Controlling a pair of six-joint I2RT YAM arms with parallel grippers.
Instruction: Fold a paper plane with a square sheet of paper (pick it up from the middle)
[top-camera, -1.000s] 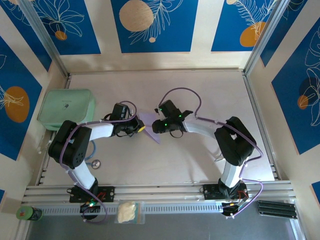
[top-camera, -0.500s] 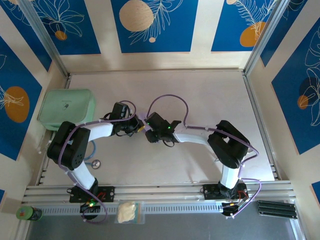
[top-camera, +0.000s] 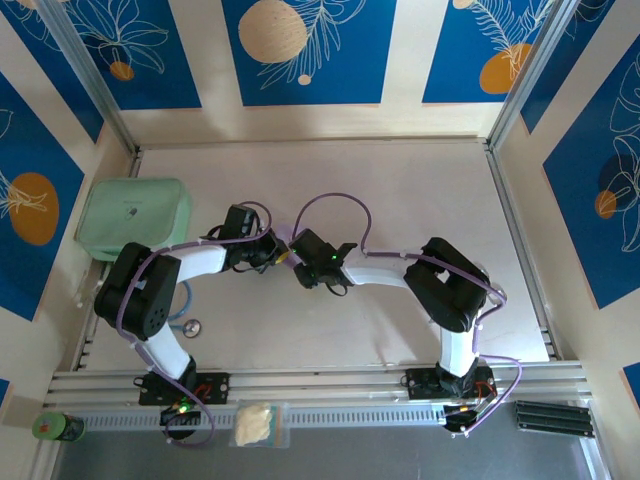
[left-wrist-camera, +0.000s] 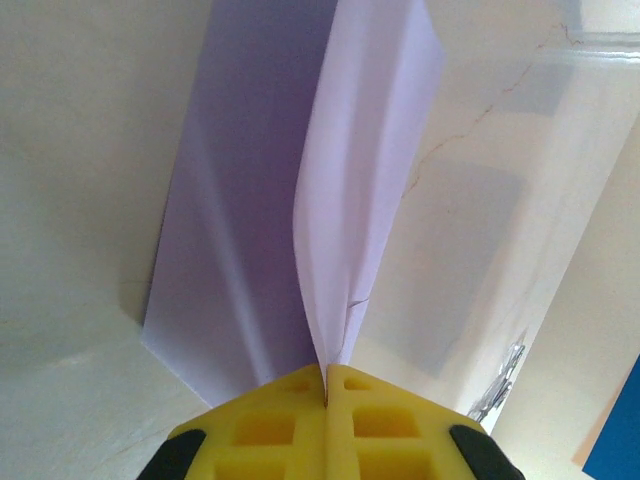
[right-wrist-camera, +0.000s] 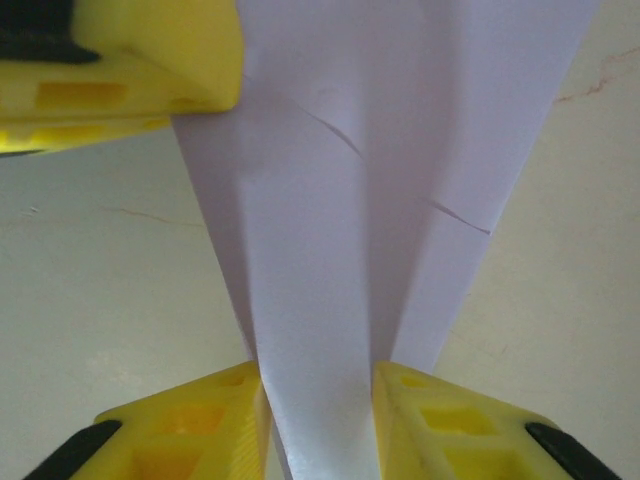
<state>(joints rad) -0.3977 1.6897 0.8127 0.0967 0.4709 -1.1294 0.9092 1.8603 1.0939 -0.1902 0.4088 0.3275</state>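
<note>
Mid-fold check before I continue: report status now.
Left fingers shut on paper plane. Right fingers straddling it, grip unclear. No obstruction seen.

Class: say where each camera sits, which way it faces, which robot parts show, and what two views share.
Top external: overhead behind the bases, facing down at the table; both arms.
Left wrist: faces along left gripper's shut yellow fingers at thin pale lilac folded paper.
Right wrist: faces along right gripper, fingers flanking that paper.
Shared: the paper, both wrist views.
</note>
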